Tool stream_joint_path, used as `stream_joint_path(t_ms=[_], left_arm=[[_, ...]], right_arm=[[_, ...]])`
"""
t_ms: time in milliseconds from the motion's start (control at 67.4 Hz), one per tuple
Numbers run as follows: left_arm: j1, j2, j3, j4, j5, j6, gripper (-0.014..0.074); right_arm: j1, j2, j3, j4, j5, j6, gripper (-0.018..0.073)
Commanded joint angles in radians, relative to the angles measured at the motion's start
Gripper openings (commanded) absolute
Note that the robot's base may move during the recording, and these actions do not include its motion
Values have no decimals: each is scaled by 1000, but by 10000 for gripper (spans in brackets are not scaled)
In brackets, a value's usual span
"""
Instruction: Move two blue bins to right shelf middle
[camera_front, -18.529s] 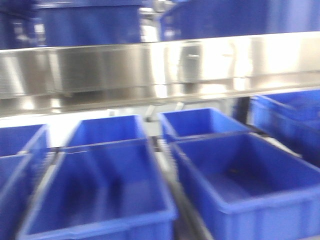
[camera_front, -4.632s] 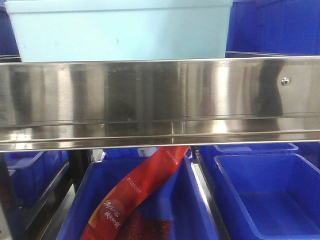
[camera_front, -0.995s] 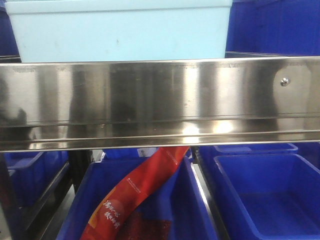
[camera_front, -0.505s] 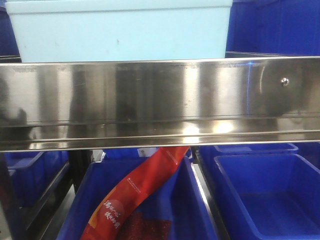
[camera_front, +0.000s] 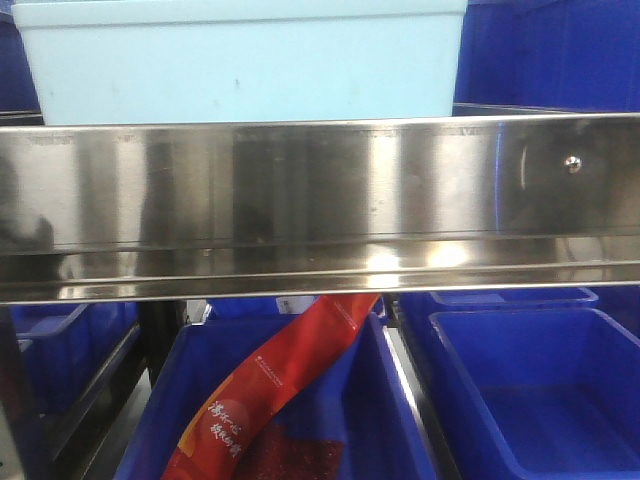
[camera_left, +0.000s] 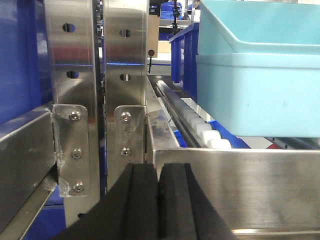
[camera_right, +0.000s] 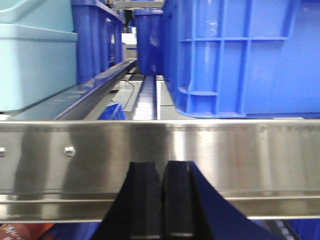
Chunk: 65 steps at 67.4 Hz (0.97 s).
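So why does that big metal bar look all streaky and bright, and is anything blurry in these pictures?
Front view: the steel rail mirrors its surroundings in dark and bright vertical bands, with a glare spot low at centre. Left wrist view: sharp, the pale bin evenly lit. Right wrist view: the dark blue bin looks slightly soft; the rail there gleams white.

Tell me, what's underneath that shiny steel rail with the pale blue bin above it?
Below the steel rail sit dark blue bins; one holds a red packet. The rail covers their back ends, so anything there is hidden. The pale blue bin sits above.
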Motion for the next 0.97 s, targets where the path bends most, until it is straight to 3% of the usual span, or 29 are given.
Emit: stream_joint_path(t_ms=[0,950], left_arm=[[2,-6,-1,2,-23,0,-111],[2,-6,-1,2,-23,0,-111]], right_arm=[[-15,-3,2,-6,-8,-9,-162],[-13,-3,2,-6,-11,-9,-162]])
